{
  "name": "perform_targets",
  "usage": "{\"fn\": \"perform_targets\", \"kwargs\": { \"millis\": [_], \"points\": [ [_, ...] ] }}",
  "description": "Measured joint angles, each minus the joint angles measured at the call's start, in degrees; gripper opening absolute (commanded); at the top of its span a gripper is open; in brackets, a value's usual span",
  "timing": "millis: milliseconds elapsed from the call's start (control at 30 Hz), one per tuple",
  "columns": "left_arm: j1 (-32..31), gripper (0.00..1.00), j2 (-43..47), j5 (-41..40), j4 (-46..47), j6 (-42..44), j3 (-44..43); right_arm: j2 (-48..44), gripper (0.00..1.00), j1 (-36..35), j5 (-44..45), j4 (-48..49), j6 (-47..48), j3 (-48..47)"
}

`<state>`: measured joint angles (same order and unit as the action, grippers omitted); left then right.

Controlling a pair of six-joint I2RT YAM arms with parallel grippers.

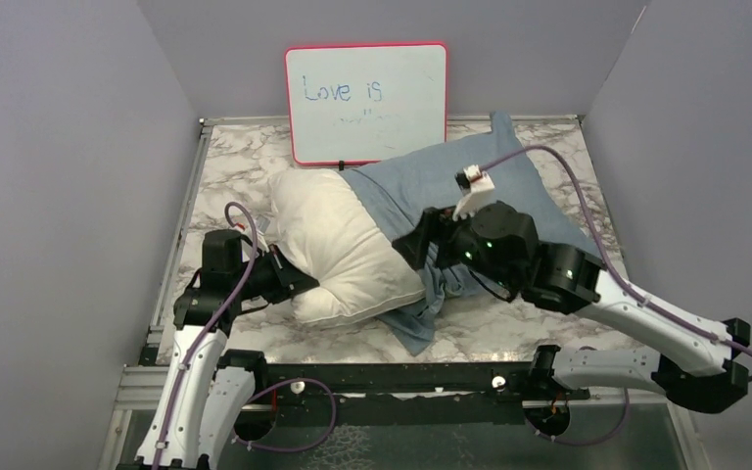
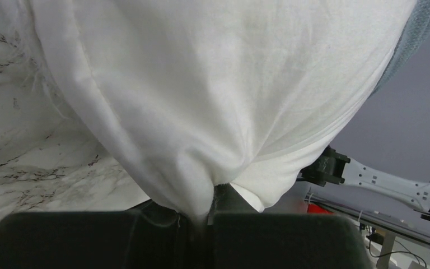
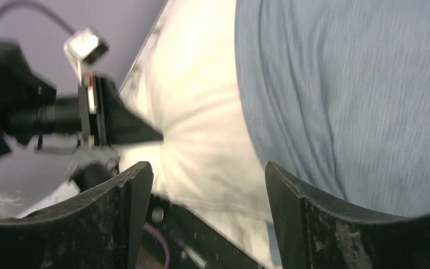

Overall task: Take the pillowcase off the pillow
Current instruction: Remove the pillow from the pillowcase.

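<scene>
The white pillow (image 1: 338, 245) lies on the marble table, its left half bare. The blue-grey pillowcase (image 1: 450, 181) still covers its right half and bunches at the near edge. My left gripper (image 1: 305, 284) is shut on the pillow's near left corner; in the left wrist view the white fabric (image 2: 201, 112) is pinched between the shut jaws of that gripper (image 2: 204, 216). My right gripper (image 1: 413, 245) is open and empty above the pillowcase's open edge. In the right wrist view that gripper (image 3: 207, 185) has its jaws wide apart over the pillow (image 3: 196, 112) and the pillowcase (image 3: 341, 101).
A red-framed whiteboard (image 1: 366, 102) reading "Love is" leans against the back wall. Grey walls close in both sides. The marble table (image 1: 235, 166) has a metal rail along its left edge and a black bar at the front.
</scene>
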<state>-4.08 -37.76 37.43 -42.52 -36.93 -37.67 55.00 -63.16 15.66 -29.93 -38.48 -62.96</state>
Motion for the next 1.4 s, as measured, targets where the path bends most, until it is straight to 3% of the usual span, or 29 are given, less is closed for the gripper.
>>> {"fn": "perform_targets", "kwargs": {
  "millis": [167, 400, 467, 533, 600, 633, 667, 733, 900, 1133, 1200, 1400],
  "points": [
    [0.0, 0.0, 2.43, 0.04, 0.11, -0.13, 1.11, 18.12, 0.86, 1.49, 10.99, -1.88, 10.29, -19.93],
    [0.11, 0.0, 5.92, 0.59, 0.81, -0.98, 4.96, 37.2, 0.83, 13.46, 5.77, -3.37, 17.62, -33.29],
    [0.15, 0.2, 6.16, 0.72, 0.79, -1.14, 5.57, 41.66, 0.73, 15.54, 3.93, -4.39, 18.53, -35.6],
    [0.22, 0.54, 6.16, 0.68, 0.74, -1.16, 5.62, 44.26, 0.62, 16.17, 2.25, -4.94, 19.06, -35.08],
    [0.22, 0.77, 6.16, 0.31, 0.2, -0.81, 5.4, 44.57, 0.55, 16.22, 0.52, -4.17, 19.1, -30.67],
    [0.22, 0.94, 6.05, -0.7, -0.92, -0.33, 4.94, 43.71, 0.52, 16.22, -0.26, -2.58, 18.78, -27.3],
    [0.2, 0.98, 5.9, -1.68, -1.88, -0.09, 4.28, 42.34, 0.49, 16.28, -1.01, -0.33, 18.36, -23.52],
    [0.22, 0.98, 4.85, -4.87, -4.59, 0.63, 1.7, 37.88, 0.44, 16.37, -2.67, 5.03, 16.9, -15.34],
    [0.24, 0.99, -1.9, -14.86, -7.96, 4.37, -11.5, 23.3, 0.44, 16.39, -8.74, 20.17, 11.06, 5.51],
    [0.26, 0.99, -13.29, -22.8, -6.43, 10.62, -28.3, 18.93, 0.43, 16.52, -12.5, 36.11, 3.89, 19.67],
    [0.31, 0.99, -16.04, -21.64, -4.76, 13.44, -30.23, 18.27, 0.44, 16.7, -12.92, 39.01, 2.6, 21.81],
    [0.33, 0.98, -31.56, -6.36, -1.51, 26.08, -36.06, 15.98, 0.44, 16.79, -13.86, 43.54, -0.13, 25.94]
  ]
}}
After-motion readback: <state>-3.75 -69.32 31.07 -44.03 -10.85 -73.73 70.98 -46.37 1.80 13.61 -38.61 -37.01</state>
